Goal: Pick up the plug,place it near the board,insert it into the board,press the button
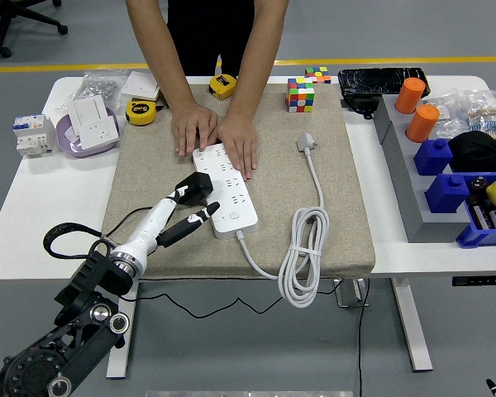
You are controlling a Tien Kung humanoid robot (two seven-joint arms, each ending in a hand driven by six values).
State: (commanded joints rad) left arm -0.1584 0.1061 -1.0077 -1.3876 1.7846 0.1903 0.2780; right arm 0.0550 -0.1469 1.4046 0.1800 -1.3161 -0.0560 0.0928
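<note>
Your left hand reaches in from the lower left over the beige mat, its fingers spread open at the black plug, which sits at the left edge of the white power strip; whether its pins are already in a socket cannot be told. 1 slim black finger points toward the strip's near end, its tip just beside the round button. A thin black cord trails from the hand back over the mat toward the near edge. Your right hand is out of view. At the far side a person presses both hands flat on the strip's far end, holding it down. The strip's own white cable lies coiled on the mat to the right, ending in a grey plug well apart from your hand. Also on the table: a colour cube at the mat's far edge, 2 yellow tape measures, a white breaker unit and a purple dish holding a white socket at far left, 2 orange cylinders and blue bins at right. Nothing stands between the hand and the strip.
</note>
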